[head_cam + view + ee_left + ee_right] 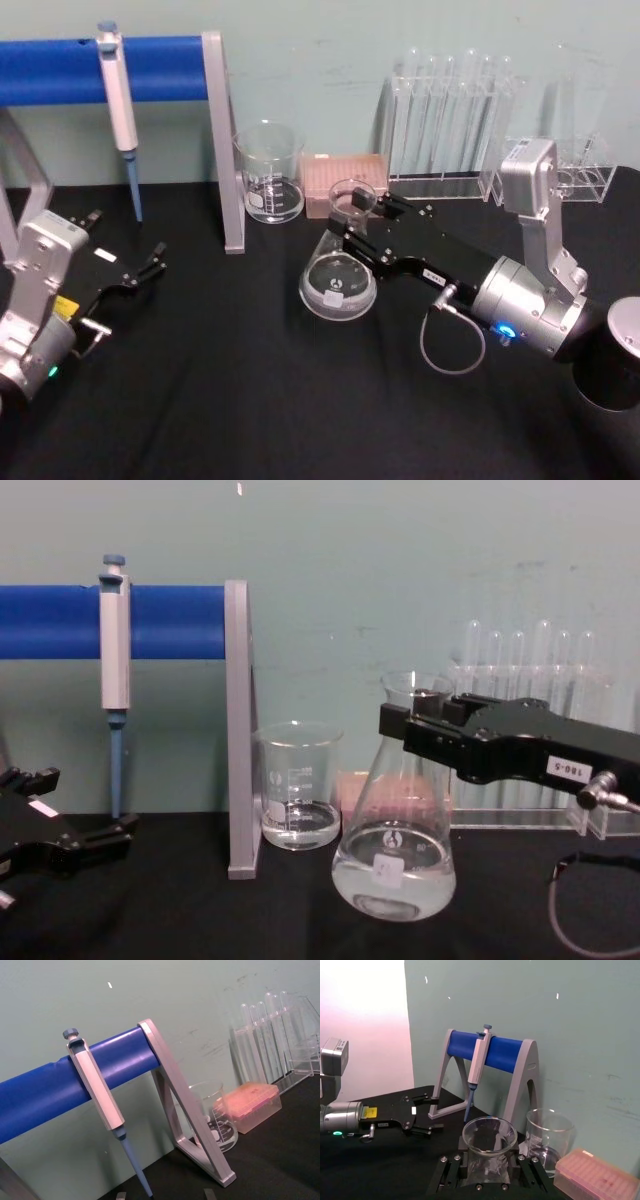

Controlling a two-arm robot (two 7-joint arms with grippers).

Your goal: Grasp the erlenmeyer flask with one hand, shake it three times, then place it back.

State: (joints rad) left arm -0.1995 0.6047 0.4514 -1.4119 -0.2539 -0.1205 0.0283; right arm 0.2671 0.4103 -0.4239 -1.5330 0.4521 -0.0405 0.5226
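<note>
Around the narrow neck of the clear glass cone-shaped flask sits the black right gripper with long flat jaws, squeezed tight on the glass from both sides. The flask stands straight up, and its wide base is held up off the black table. The chest view shows a little clear liquid in the flask's bottom and a small white patch. The head view shows instead the grey cable loop on the near side of the gripper. Far off to the right gripper's left, the black left gripper is held above the table, fingers apart, holding nothing. I count one flask, one clear straight glass beaker and one pink box just past the right gripper's tips. I also count one grey pipette hanging on one blue bar stand, and a row of tall thin test tubes, too faint to count.
</note>
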